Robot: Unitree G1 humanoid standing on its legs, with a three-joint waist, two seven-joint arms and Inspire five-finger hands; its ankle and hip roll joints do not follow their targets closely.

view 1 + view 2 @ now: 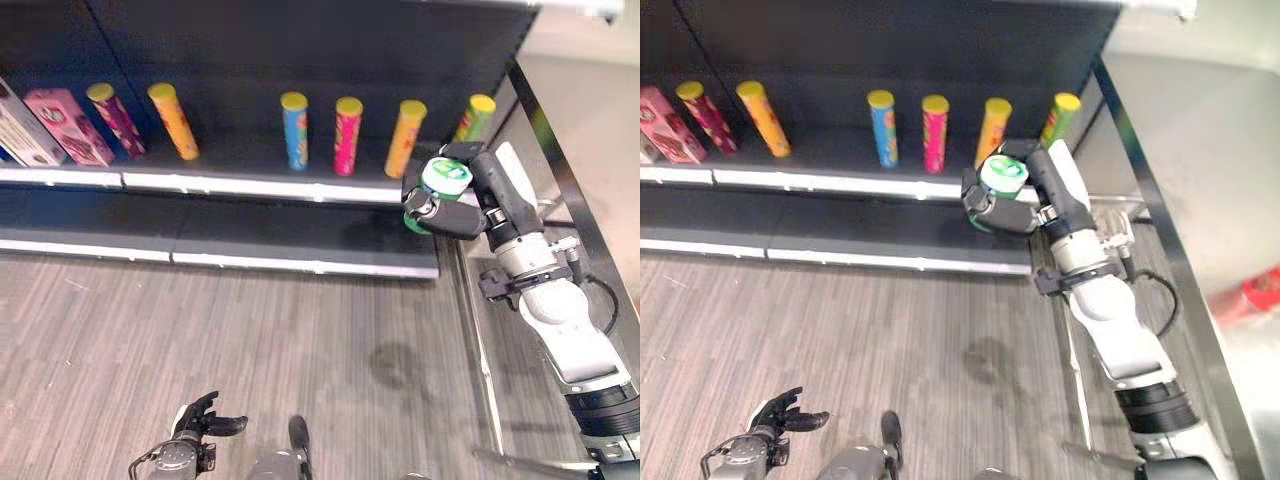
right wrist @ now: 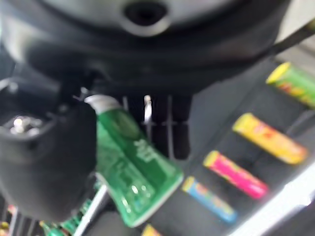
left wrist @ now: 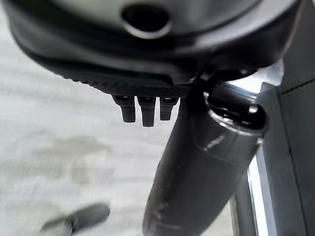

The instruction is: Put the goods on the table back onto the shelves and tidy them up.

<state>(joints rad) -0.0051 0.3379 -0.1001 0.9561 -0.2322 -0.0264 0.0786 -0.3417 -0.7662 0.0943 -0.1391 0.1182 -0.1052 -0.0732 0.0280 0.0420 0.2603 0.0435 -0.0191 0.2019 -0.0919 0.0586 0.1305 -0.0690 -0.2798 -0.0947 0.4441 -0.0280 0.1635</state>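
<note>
Dark store shelf (image 1: 250, 178) lined with upright tubes: the right hand (image 1: 468, 205), fingers curled round a green canister (image 1: 438, 186), carries it in for placing, which likely needs an open slot.

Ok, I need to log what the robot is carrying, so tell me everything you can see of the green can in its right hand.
The green can is a stout tub with a glossy green wrapper and white print, topped by a pale, white-rimmed lid. The right hand grips it, fingers and thumb curled round its body, so much of it is hidden in the eye views; the right wrist view shows its length. It is held tilted, lid toward the camera, in the air before the shelf, near the right end of the row of cans, touching none of them.
</note>
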